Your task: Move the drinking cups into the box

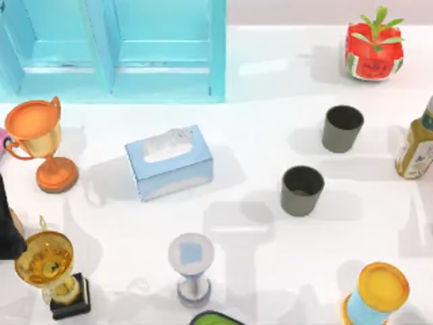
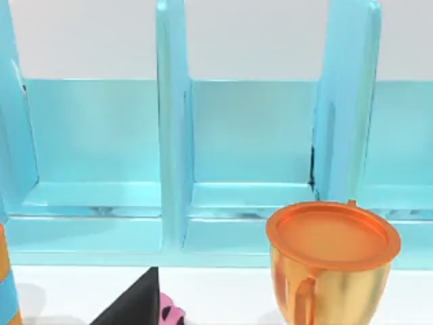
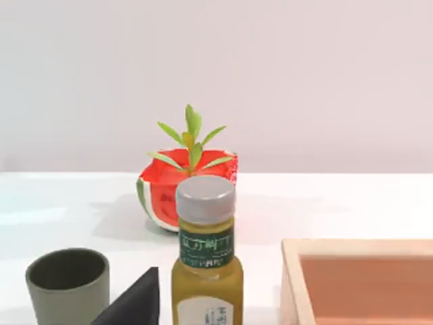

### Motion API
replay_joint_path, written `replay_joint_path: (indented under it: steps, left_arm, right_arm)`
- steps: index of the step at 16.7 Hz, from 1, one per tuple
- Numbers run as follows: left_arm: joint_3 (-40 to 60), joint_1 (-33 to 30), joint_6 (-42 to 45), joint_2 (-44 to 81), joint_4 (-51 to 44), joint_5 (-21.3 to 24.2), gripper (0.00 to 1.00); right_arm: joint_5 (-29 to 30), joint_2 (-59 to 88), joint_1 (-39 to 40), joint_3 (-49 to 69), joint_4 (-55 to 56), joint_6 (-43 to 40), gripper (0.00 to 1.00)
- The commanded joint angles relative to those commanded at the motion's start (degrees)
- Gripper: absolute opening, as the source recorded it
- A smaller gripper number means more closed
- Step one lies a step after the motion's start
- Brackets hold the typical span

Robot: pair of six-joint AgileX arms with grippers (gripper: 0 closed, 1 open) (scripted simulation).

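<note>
Two dark grey-green drinking cups stand upright on the white table, right of centre: one further back (image 1: pixel 342 127) and one nearer the middle (image 1: pixel 302 190). The right wrist view has one cup (image 3: pixel 67 284) beside a yellow-green bottle (image 3: pixel 206 264). Past that bottle lies an open wooden box (image 3: pixel 365 277), pinkish inside. A dark part of my right gripper (image 3: pixel 135 301) sits low in that view, apart from the cup. My left arm (image 1: pixel 8 230) is at the table's left edge. My left gripper (image 2: pixel 135 308) faces the blue shelf and an orange trophy (image 2: pixel 331 264).
A blue shelf unit (image 1: pixel 115 47) spans the back left. Around it stand a tissue box (image 1: pixel 169 162), an orange trophy (image 1: pixel 40 142), a gold trophy (image 1: pixel 51 271), an hourglass (image 1: pixel 191 267), a yellow-lidded blue can (image 1: pixel 375 294), a watermelon planter (image 1: pixel 372 47) and the bottle (image 1: pixel 416 145).
</note>
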Motion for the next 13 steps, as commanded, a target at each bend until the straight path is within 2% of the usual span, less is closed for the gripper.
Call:
replay_joint_path:
  steps: [6,9,13]
  left_arm:
    - [0.00,0.00,0.00,0.00,0.00,0.00,1.00]
    - [0.00,0.00,0.00,0.00,0.00,0.00,1.00]
    - [0.00,0.00,0.00,0.00,0.00,0.00,1.00]
  right_arm:
    - [0.54,5.46,0.94,5.54,-5.09,2.31,1.00]
    - [1.02,14.99,2.72,15.23,-13.39,5.87,1.00]
    - [1.29,33.31,6.01,33.87,-27.88,11.49,1.00]
